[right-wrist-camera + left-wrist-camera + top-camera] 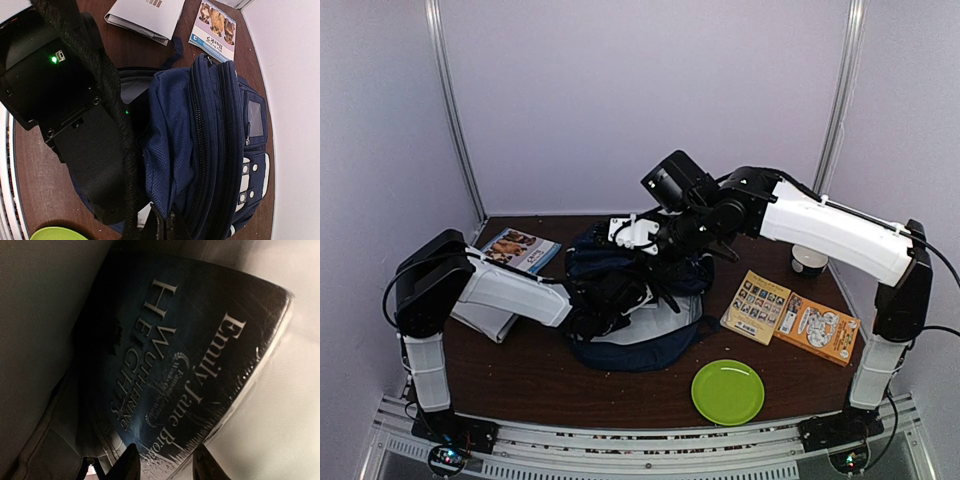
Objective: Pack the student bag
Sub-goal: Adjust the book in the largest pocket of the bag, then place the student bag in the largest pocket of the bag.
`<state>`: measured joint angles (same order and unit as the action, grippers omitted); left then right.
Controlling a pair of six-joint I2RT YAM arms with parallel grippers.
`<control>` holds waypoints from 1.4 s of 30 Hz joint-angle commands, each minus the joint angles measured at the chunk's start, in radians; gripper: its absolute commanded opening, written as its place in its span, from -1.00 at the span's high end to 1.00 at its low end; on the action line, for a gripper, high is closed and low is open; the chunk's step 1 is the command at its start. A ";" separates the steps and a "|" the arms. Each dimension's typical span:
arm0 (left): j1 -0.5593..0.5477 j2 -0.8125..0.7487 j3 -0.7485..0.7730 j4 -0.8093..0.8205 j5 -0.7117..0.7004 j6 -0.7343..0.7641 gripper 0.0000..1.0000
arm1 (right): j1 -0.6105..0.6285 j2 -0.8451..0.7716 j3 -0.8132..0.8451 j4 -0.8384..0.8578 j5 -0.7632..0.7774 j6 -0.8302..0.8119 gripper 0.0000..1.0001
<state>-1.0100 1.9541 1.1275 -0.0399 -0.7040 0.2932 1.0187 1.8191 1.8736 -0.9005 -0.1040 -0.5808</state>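
A dark brown surface (pixel 530 375) is enclosed by pale booth walls. The bag (pixel 650 355) lies at its middle, toward the far edge, with its mouth turned toward the near edge. The left gripper (pixel 167 467) is sunk in the main compartment, part open at the corner of a dark, glossy book (pixel 190 370), and grey lining is seen on both sides of it. The right gripper (pixel 167 227) is pressed together on a fold of the bag's blue fabric beside the zips, apparently so that the mouth is held up.

The step in hand is judged to be the seating of the book. The book is best slid flat along the lining until its far corner meets the bottom. Meanwhile the fabric should be held taut and high, so that the mouth does not collapse on the wrist. The cover looks slick, so a slip may be expected if the book is pushed against a fold.
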 commanded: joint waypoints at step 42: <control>-0.415 -0.448 -0.189 0.013 0.202 -0.436 0.13 | -0.253 -0.290 -0.415 -0.147 -0.169 0.026 0.11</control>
<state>-1.4223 1.4822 0.8700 -0.1135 -0.4549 -0.1226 0.9115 1.6321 1.5345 -0.9646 -0.2478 -0.5476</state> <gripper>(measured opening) 0.416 0.446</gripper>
